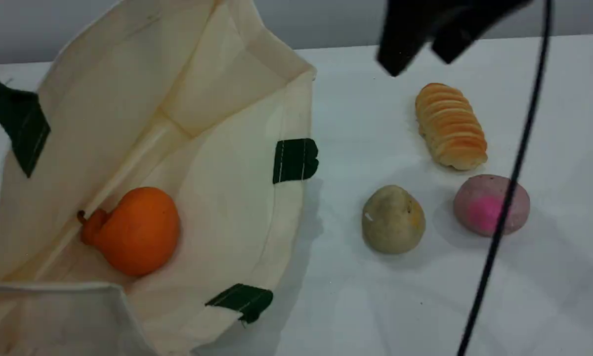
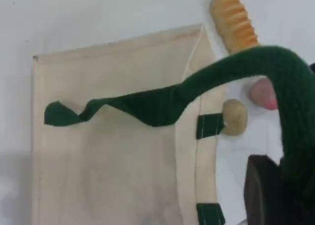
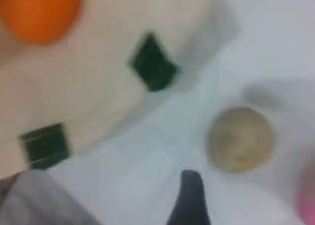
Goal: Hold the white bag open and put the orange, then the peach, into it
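The white bag (image 1: 217, 148) lies on the table's left with its mouth held wide. Inside it rests the orange (image 1: 133, 230), also blurred at the top left of the right wrist view (image 3: 39, 11). My left gripper (image 2: 275, 185) is shut on the bag's dark green handle (image 2: 162, 104), which arches slack from the bag (image 2: 108, 161). The peach (image 1: 491, 205) sits on the table at the right, dusty pink with a magenta patch. My right gripper (image 1: 420, 62) hovers open above the table's far side, nothing between its fingers. Its fingertip (image 3: 189, 198) shows over bare table.
A tan pear-shaped fruit (image 1: 393, 219) lies left of the peach, and a ridged bread roll (image 1: 450, 126) lies behind both. A black cable (image 1: 509, 198) hangs across the right side, in front of the peach. Bare table (image 1: 375, 306) lies between bag and fruits.
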{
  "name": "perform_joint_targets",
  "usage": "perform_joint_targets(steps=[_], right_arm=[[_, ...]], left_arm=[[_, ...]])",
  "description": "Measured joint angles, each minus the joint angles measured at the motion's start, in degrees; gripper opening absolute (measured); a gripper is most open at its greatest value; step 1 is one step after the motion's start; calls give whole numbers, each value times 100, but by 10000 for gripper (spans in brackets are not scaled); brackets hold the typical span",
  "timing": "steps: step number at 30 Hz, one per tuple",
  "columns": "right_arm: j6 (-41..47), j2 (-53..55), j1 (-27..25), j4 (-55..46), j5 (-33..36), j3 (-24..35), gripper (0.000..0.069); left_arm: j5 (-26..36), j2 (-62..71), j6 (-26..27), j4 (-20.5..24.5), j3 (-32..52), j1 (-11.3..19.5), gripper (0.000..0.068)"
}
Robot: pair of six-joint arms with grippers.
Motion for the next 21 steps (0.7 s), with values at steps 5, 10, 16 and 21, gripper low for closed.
perform_joint_targets(steps=[5,10,16,21], right_arm=[[701,0,0,-968,-338,288,533],[1031,0,0,-1353,-1002,962,533],[1031,0,5,-1359,-1947,1700,533],[1036,71,5,-1398,-2589,1971,533]], left_arm=[[0,0,0,0,0,0,59],[0,0,0,-2,0,0,59],[5,0,-5,-20,0,0,59],[11,0,-5,-20,0,0,59]])
